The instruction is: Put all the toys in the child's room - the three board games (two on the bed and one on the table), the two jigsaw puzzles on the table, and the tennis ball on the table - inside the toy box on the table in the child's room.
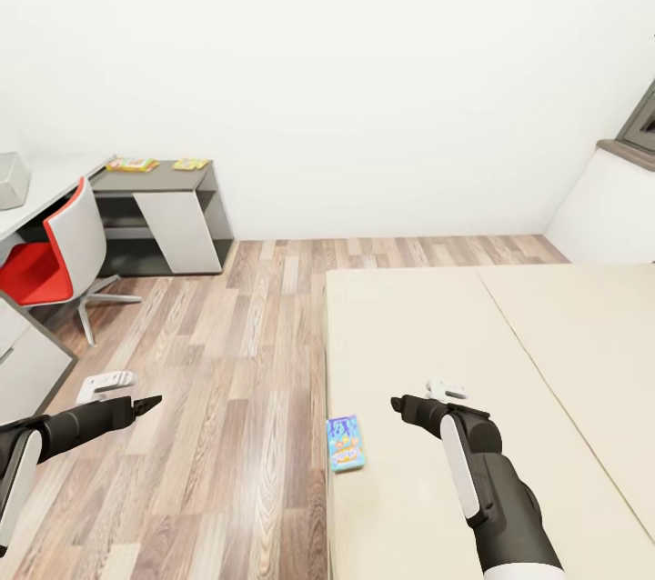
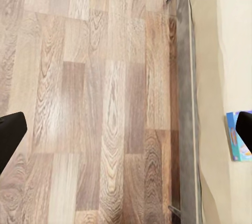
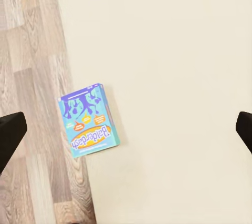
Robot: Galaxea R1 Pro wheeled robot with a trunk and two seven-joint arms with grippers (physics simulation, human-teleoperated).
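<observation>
The flat blue rectangular board game box (image 1: 345,442) lies at the left edge of the beige bed (image 1: 509,353), long axis from 12 to 6 o'clock, at about 8 o'clock from the nearer, wide-open right gripper (image 1: 397,402); the left gripper (image 1: 153,401) also stands open.

**What lies on the bed, the desk and the floor**

The bed (image 1: 509,353) is low and wide, with a plain beige top. One blue game box (image 1: 345,442) lies flat on it, right at the edge next to the floor (image 1: 236,380). The floor is made of wood planks. A red and white chair (image 1: 55,266) stands on it, next to the desk (image 1: 168,185). The desk has a light grey part and a dark grey part. Two flat, colourful things (image 1: 133,165) lie on the dark part, a little apart. A grey tub (image 1: 13,180) sits on the light part.
</observation>
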